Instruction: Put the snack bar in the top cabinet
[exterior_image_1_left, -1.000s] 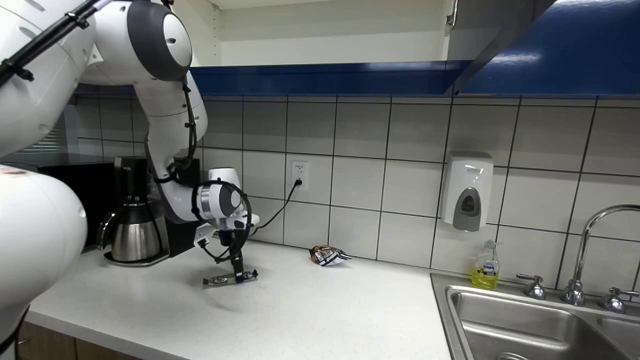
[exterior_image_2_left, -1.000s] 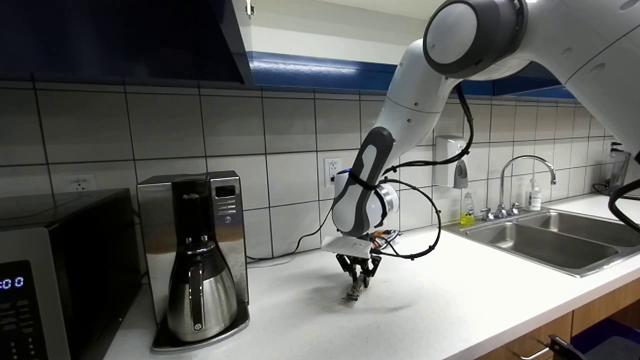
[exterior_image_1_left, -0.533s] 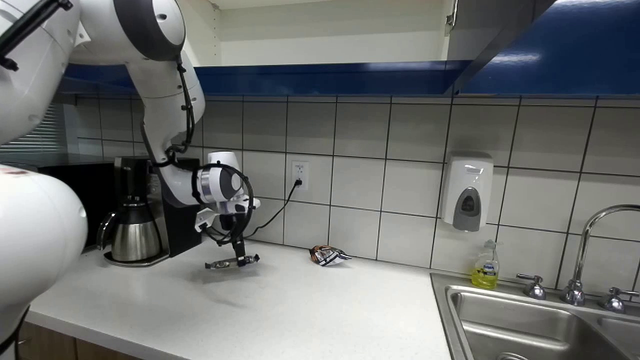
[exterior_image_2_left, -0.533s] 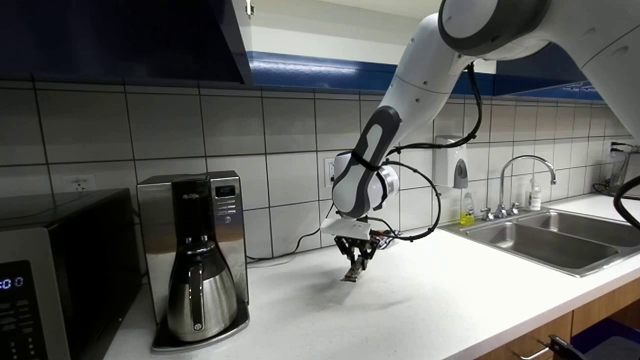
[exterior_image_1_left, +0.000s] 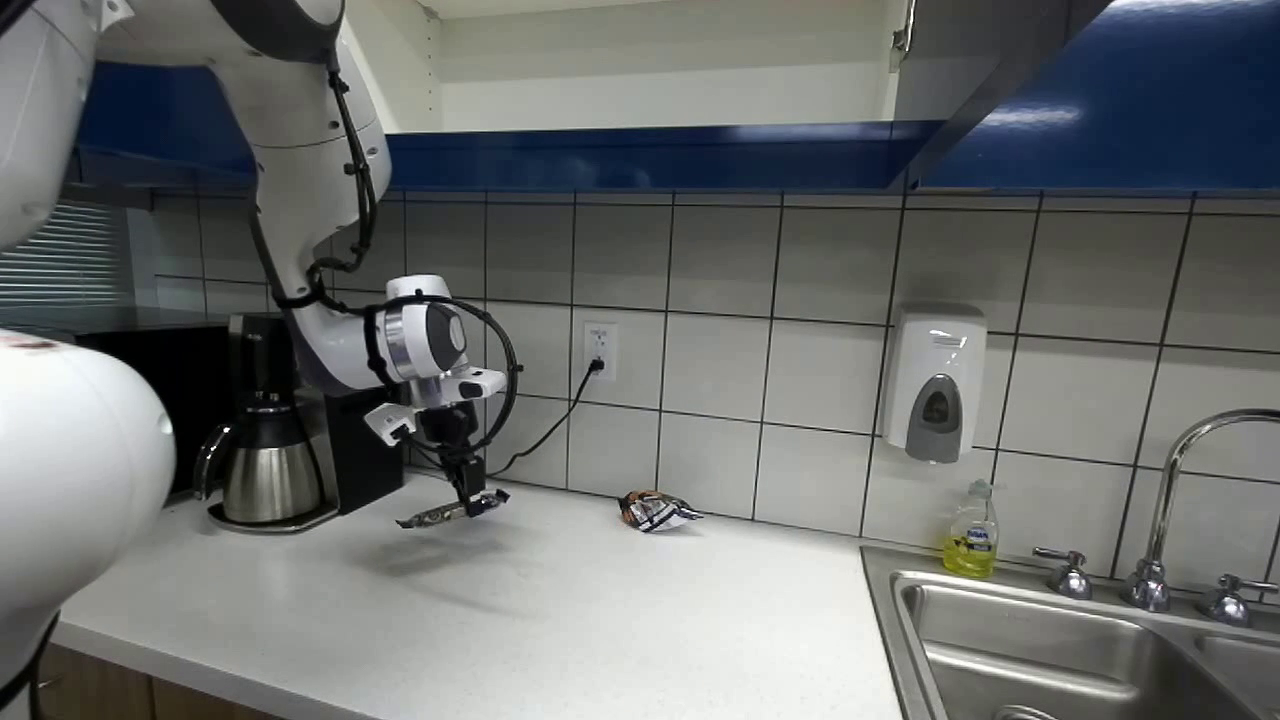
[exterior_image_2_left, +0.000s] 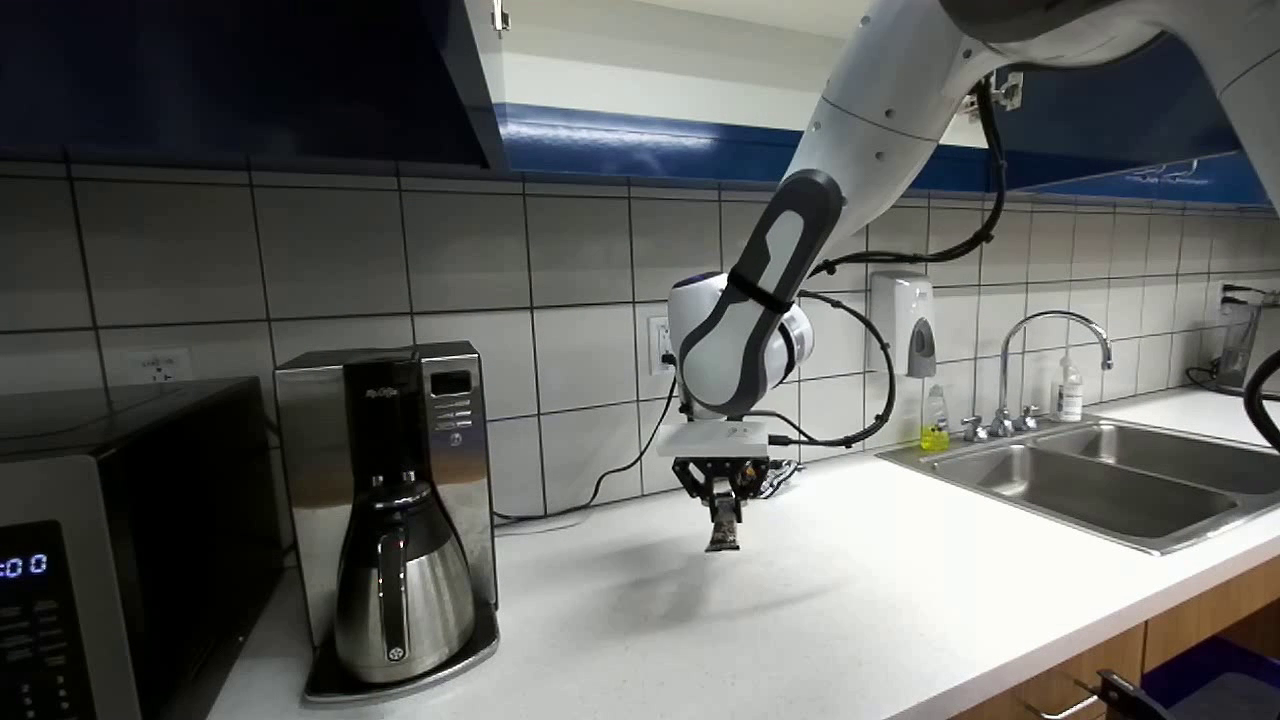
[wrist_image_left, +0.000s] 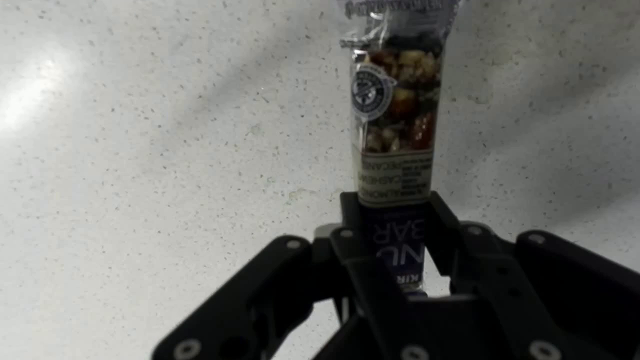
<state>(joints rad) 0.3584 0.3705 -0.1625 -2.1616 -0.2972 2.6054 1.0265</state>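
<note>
The snack bar (wrist_image_left: 397, 115) is long and wrapped, with a clear nut-filled window and a dark label in the wrist view. My gripper (wrist_image_left: 392, 215) is shut on it, one finger on each side near the dark label. In both exterior views the gripper (exterior_image_1_left: 468, 490) (exterior_image_2_left: 723, 495) points down and holds the bar (exterior_image_1_left: 428, 517) (exterior_image_2_left: 723, 532) above the white counter. The bar is slightly tilted. The top cabinet (exterior_image_1_left: 640, 158) stands open above, with a white inside and a blue lower edge (exterior_image_2_left: 640, 140); it also shows behind the arm.
A crumpled wrapper (exterior_image_1_left: 657, 510) lies near the tiled wall. A coffee maker (exterior_image_2_left: 385, 500) and a microwave (exterior_image_2_left: 130, 540) stand on one side. A sink (exterior_image_1_left: 885, 620), soap bottle (exterior_image_1_left: 970, 540) and wall dispenser (exterior_image_1_left: 938, 385) are on the other. An open blue cabinet door (exterior_image_1_left: 1110, 110) juts out.
My gripper has lifted the snack bar from the counter. The arm has risen and the wrist has tilted, and the bar's shadow has moved away from it.
</note>
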